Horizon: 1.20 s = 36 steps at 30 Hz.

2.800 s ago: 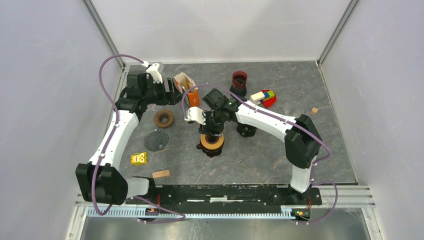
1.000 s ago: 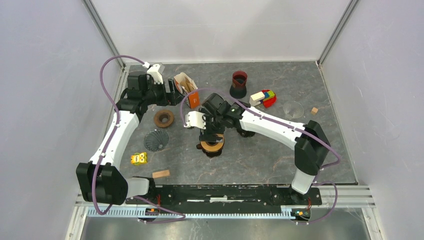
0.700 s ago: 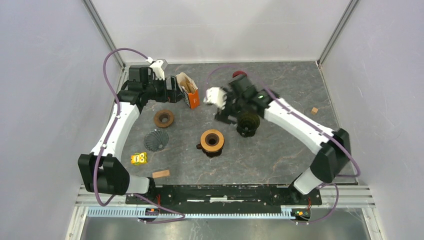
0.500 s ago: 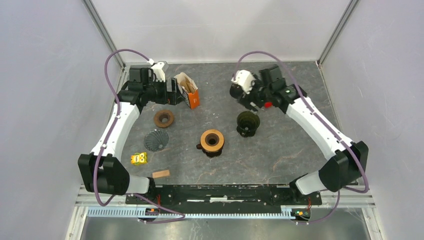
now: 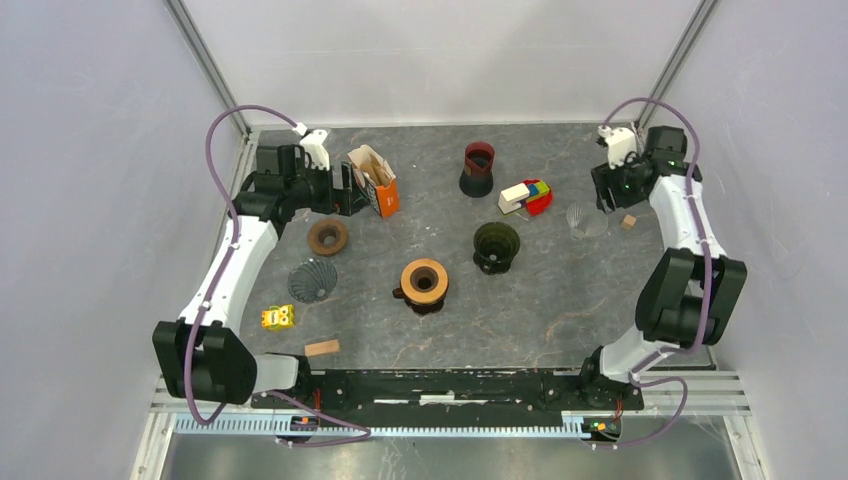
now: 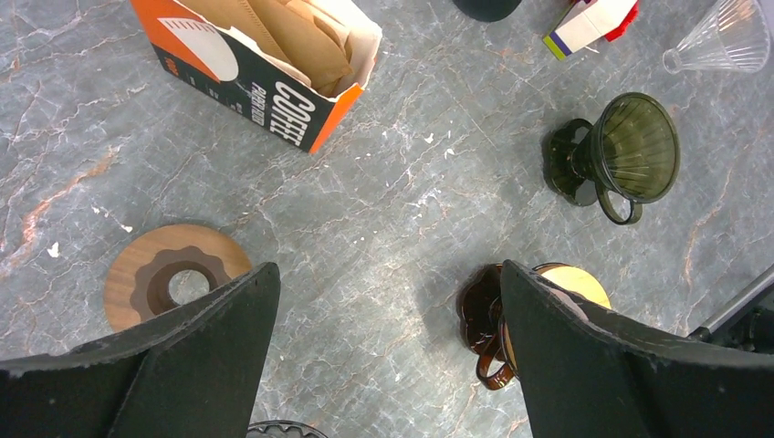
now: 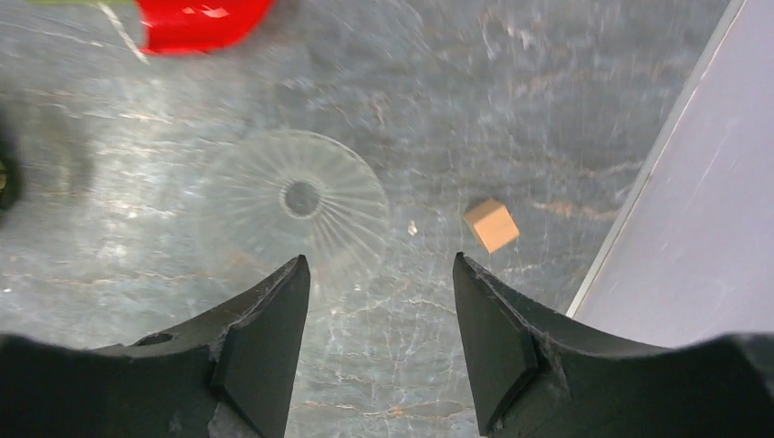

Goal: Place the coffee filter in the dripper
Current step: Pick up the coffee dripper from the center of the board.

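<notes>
An amber glass dripper (image 5: 410,297) stands mid-table with a tan wooden ring lying on top. The left wrist view shows the dripper (image 6: 488,324) and the wooden ring partly behind my finger. An orange filter box (image 5: 376,182) (image 6: 274,82) with filters lies at the back left. My left gripper (image 5: 346,192) (image 6: 388,274) hovers open beside that box, holding nothing. My right gripper (image 5: 606,192) (image 7: 380,260) is open and empty at the back right, above a clear dripper (image 5: 586,218) (image 7: 297,201).
A dark dripper (image 5: 496,246) (image 6: 630,151), a ribbed dark cone (image 5: 312,280), a wooden ring (image 5: 327,236) (image 6: 173,274) and a red-brown cup (image 5: 479,165) stand around. Coloured blocks (image 5: 528,196), a small cube (image 5: 628,222) (image 7: 491,225), a yellow toy (image 5: 278,317), a wood block (image 5: 321,347). The right wall (image 7: 694,182) is close.
My right arm has swung from above the amber dripper across to the back right corner, its jaws now slightly wider. The wooden ring stays on the dripper. The left arm has barely moved.
</notes>
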Motion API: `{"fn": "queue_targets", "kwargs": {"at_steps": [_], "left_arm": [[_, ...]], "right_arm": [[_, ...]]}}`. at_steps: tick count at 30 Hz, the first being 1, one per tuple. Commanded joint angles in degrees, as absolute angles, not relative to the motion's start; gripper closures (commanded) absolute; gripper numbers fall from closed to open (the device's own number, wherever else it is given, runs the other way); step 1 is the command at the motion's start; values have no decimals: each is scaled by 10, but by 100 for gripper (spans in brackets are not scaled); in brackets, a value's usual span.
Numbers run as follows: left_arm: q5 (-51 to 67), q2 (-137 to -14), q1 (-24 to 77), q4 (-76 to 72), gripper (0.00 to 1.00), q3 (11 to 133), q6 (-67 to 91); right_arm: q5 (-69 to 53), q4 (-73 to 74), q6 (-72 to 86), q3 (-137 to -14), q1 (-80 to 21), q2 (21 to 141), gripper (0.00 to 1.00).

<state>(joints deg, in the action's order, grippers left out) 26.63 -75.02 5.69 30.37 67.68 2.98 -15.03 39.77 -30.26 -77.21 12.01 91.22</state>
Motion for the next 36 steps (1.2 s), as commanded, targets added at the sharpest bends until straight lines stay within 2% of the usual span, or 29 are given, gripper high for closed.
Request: {"fn": "queue_targets", "kwargs": {"at_steps": [1,7,17,20,26,28,36], "left_arm": [[287,-721,56,259,4,660,24],[289,-720,57,258,4,657,24],[289,-715,57,256,4,651,27],[290,-715,57,254,4,650,27],[288,-716,57,254,4,653,15],[281,-717,58,254,4,653,4],[310,-720,59,268,4,675,-19]], "right_arm": [[-193,383,-303,-767,162,950,35],[-222,369,-285,-763,184,994,37],[-239,351,-266,-766,186,1040,57],[-245,355,-265,-767,186,1045,66],[-278,392,-270,-794,186,1032,94],[-290,403,-271,-804,185,1015,99],[-351,486,-305,-860,140,924,100]]}}
